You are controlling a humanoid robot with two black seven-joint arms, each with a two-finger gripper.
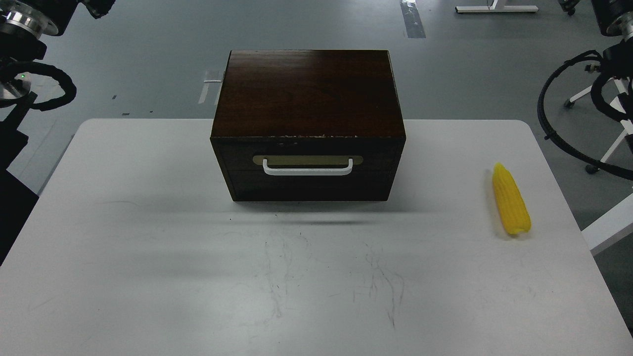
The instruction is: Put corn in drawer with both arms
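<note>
A dark brown wooden box (306,94) stands at the middle back of the white table (148,247). Its drawer (309,170) faces me and is pushed in flush, with a white bar handle (307,170) on a brass-coloured plate. The yellow corn (511,206) lies on the table near the right edge, pointed end away from me, well apart from the box. Only parts of my arms show: the left arm (24,29) at the top left corner, the right arm (613,20) at the top right. Neither gripper's fingers are in view.
Black cables (568,123) loop off the right arm beside the table's right edge. A cable loop (54,89) hangs at the left. Grey floor with tape marks lies behind the table. Scuff marks cover the table's front middle.
</note>
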